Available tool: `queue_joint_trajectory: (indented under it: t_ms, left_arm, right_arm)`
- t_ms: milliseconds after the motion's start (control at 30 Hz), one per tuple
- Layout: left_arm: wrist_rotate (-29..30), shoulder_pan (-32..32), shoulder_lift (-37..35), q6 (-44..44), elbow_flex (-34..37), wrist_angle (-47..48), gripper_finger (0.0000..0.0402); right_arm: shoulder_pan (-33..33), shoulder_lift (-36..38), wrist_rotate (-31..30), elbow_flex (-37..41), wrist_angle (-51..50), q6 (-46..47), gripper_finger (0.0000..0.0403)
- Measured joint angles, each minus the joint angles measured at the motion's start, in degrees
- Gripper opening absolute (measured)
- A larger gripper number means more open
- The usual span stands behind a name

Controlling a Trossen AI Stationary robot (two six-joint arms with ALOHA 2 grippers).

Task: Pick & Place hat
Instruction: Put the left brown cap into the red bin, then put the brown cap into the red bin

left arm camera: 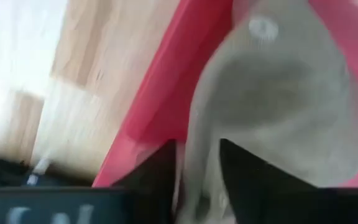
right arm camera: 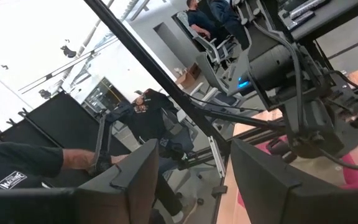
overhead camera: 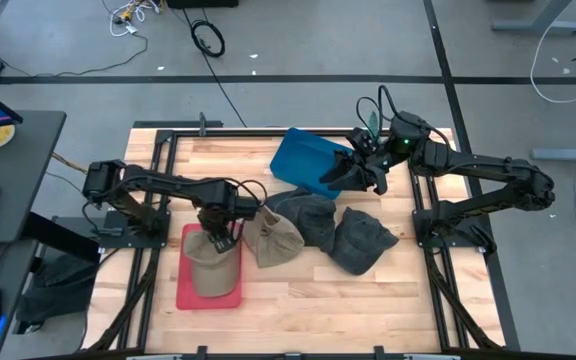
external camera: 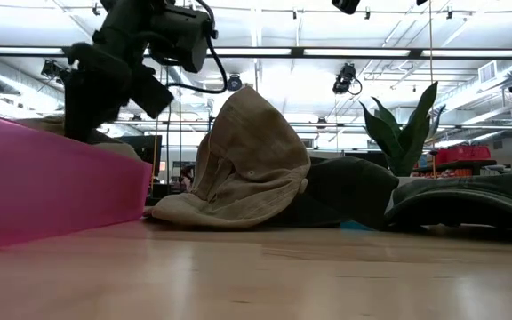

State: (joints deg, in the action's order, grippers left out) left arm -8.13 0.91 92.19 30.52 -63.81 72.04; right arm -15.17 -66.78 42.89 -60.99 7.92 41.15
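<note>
Left gripper hung over the pink tray, fingers parted astride the tan hat lying inside; we judged it light, floppy, best pinched at the brim.

Hardly any lettering can be read here. In the right wrist view, a white logo patch sits on the dark sleeve of a person at the picture's edge; its letters are too small to make out for certain. In the left wrist view, pale marks on a dark bar may be characters, but they are too blurred to read.
</note>
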Motion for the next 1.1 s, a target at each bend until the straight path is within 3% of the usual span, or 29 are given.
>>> queue_joint_trajectory:
  t_ms: [267,367,467,567,633,733,833,967,1100]
  left_arm:
    - [-2.92,0.4,-4.73,-0.14,-2.39,0.76,0.0306]
    - [-3.69,0.64,-6.63,0.51,-5.32,3.37,0.034]
    - [-1.96,1.36,-8.52,-0.88,-9.29,5.99,0.0347]
    - [6.17,2.21,-10.36,-5.71,-13.87,4.35,0.0339]
    - [11.27,2.64,-10.58,-13.84,-16.16,-0.39,0.033]
    - [13.92,2.79,-10.64,-32.16,-17.1,-8.08,0.0321]
    - [17.44,1.67,-10.4,-45.15,-17.18,-14.55,0.0319]
    - [17.76,-3.4,-9.04,-53.66,-17.1,-14.79,0.0319]
    - [12.44,-8.54,-6.55,-59.93,-16.96,-14.84,0.0319]
  right_arm:
    - [0.01,0.0,0.33,0.02,-0.48,-0.07,0.0206]
    - [0.01,0.0,0.88,0.02,-0.85,0.07,0.0206]
    - [0.0,0.0,3.38,0.02,-0.81,0.6,0.0206]
    - [-0.01,0.31,5.92,0.02,-0.91,1.47,0.0206]
    - [0.01,0.98,6.97,0.02,-1.45,1.49,0.0206]
    - [0.03,1.77,7.65,0.0,-3.32,1.52,0.0206]
    - [0.24,2.43,7.53,0.07,-5.93,1.45,0.0206]
    - [1.86,3.24,6.28,0.04,-9.03,0.34,0.0206]
    - [4.38,3.49,2.58,0.04,-10.62,-1.14,0.0206]
